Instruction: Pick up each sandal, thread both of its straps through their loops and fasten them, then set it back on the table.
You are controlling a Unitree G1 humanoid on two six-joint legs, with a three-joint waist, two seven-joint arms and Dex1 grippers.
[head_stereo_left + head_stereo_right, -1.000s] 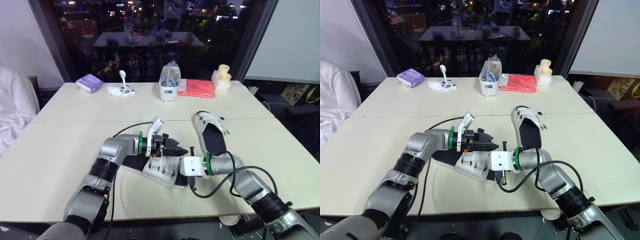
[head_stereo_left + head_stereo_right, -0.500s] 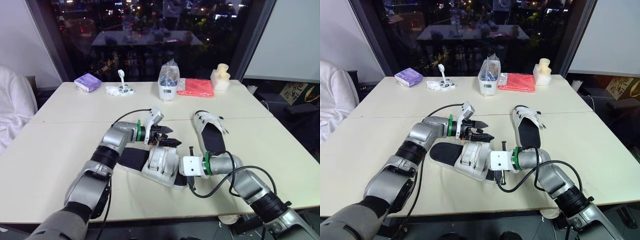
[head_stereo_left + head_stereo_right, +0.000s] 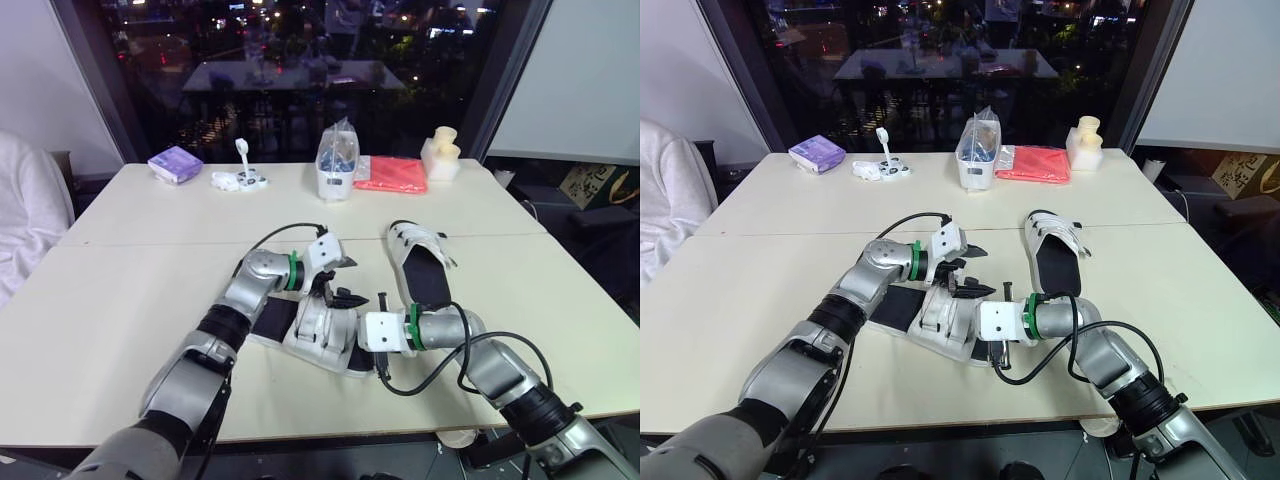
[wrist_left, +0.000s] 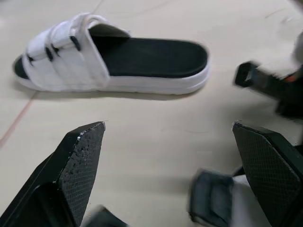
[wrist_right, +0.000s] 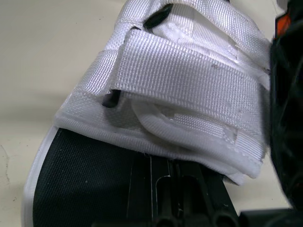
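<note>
White webbing comes first, nearest us: the right wrist view gives the near sandal (image 5: 118, 189) up close, a strap (image 5: 189, 75) folded over itself above the black footbed and one black loop (image 5: 158, 16) peeking out past it, detail the head views are too distant to give. From the head we see this sandal lying near the table's (image 3: 90, 330) front edge, about midway along it, with the right gripper (image 3: 366, 338) against its side. Whether that gripper grips anything we cannot tell, its tip being hidden against the sandal. The left gripper (image 3: 336, 292) hangs just over the straps, and the left wrist view shows its fingers (image 4: 80, 161) spread wide and empty, with blurred shapes low between them that we cannot make out. Beyond them that view takes in the far sandal (image 4: 142, 59), flat toward the table's right side. Along the back edge sit a purple packet (image 3: 176, 164), a clear bag (image 3: 338, 160) and a red cloth (image 3: 393, 175).
</note>
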